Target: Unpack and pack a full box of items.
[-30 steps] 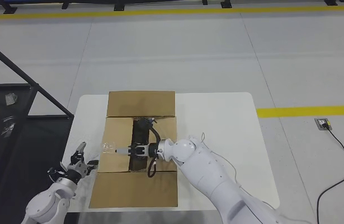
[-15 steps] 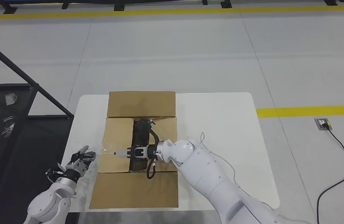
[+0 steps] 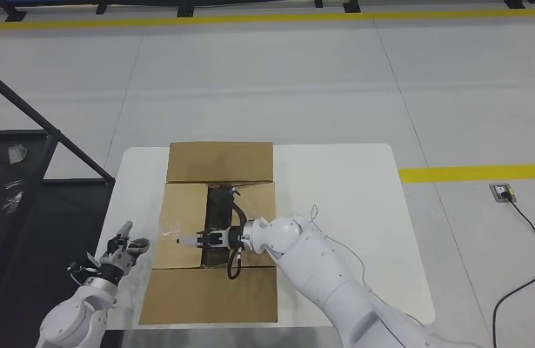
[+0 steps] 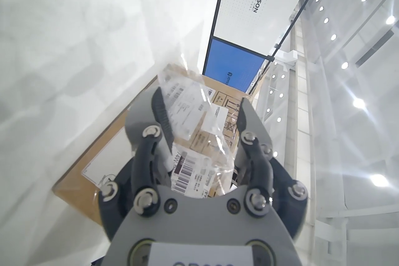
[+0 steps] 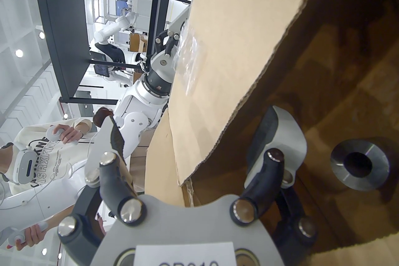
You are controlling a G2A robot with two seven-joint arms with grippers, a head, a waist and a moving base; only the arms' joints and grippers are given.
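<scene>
My left jaws open, clear bag (image 4: pixel 182 95) just ahead on the cardboard box (image 3: pixel 219 161), my right jaws open astride its flap edge, white counter (image 3: pixel 345 174) beneath.

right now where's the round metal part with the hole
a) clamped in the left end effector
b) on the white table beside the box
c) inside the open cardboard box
c: the right wrist view shows the round metal part lying down inside the cardboard box, close to the open right end effector but not gripped by it.
</scene>
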